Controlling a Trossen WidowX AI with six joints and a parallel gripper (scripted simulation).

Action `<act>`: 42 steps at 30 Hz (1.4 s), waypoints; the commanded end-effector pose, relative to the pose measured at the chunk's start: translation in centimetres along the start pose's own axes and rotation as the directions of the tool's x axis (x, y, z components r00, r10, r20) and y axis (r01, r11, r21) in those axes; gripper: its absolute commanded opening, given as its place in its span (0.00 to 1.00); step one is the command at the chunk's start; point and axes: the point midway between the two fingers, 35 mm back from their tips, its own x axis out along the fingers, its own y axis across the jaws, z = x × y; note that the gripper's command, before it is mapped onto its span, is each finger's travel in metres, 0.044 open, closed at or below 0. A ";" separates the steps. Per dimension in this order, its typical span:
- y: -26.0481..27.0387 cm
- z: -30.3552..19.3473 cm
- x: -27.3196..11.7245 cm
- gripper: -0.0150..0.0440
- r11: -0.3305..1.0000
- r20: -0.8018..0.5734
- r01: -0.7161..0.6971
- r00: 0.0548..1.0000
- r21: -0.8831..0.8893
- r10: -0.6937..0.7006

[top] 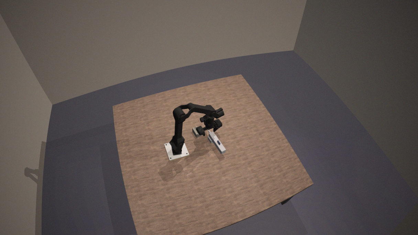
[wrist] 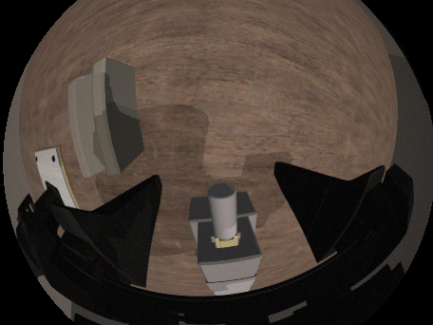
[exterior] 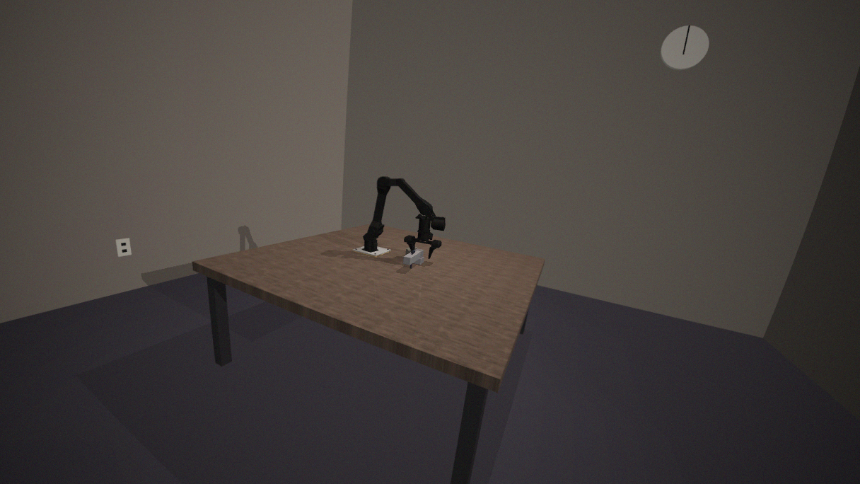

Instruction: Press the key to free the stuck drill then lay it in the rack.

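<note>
The drill (top: 208, 131) (wrist: 223, 209) is a light grey cylinder sticking out of the end of a long grey housing (top: 221, 148) (exterior: 411, 260) (wrist: 228, 270), with a yellow collar at its root. The key (top: 218, 142) is a small dark blue piece on top of the housing; the wrist view does not show it. My gripper (top: 209, 133) (exterior: 421, 255) (wrist: 218, 175) is open and empty, above the drill's end, with one finger to each side of it in the wrist view. The rack (top: 195, 132) (wrist: 82, 124) is a grey-green grooved block; nothing shows in its groove.
The arm's white base plate (top: 167, 151) (exterior: 382, 252) (wrist: 51, 168) is fixed to the wooden table (top: 248, 175) (exterior: 336, 289) (wrist: 228, 71). The rack stands between the base side and the housing's drill end, beside my left finger in the wrist view.
</note>
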 end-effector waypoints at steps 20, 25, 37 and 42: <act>0.0 0.0 0.0 0.25 1.000 0.000 0.001 1.000 0.000 -0.001; 0.0 0.6 0.0 0.25 1.000 0.001 0.000 1.000 -0.003 0.000; -0.1 2.1 0.0 0.25 1.000 0.003 0.000 1.000 -0.003 0.000; -0.1 2.9 -0.1 0.25 1.000 0.004 0.000 1.000 -0.003 0.000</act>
